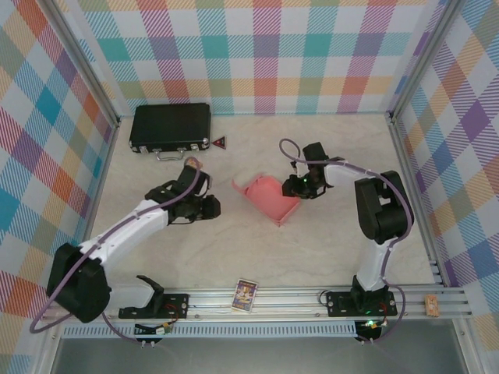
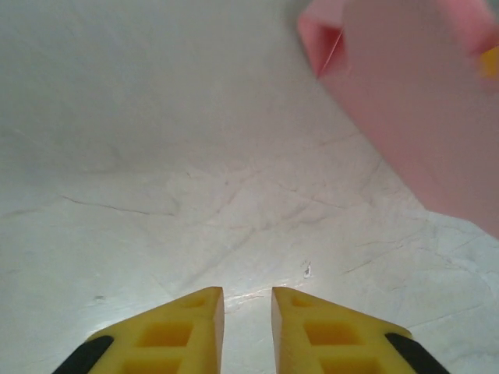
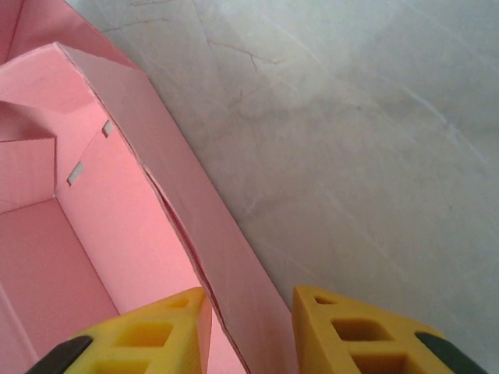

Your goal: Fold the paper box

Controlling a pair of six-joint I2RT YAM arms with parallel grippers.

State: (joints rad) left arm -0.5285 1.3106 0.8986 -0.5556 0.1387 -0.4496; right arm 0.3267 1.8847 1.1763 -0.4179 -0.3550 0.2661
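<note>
While my right gripper pinches a wall of the salmon-pink card paper box, half-erected at the centre of the surface, I log my left gripper as narrowly parted and empty. Next, I judge: press that wall's fold inward.

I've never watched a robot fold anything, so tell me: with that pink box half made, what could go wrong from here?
1. The right hand straddles one thin wall of the paper box; a hard pull might crease or tear it.
2. The left hand is over the bare table, holding nothing, so the box may slide or tip when worked from one side.
</note>
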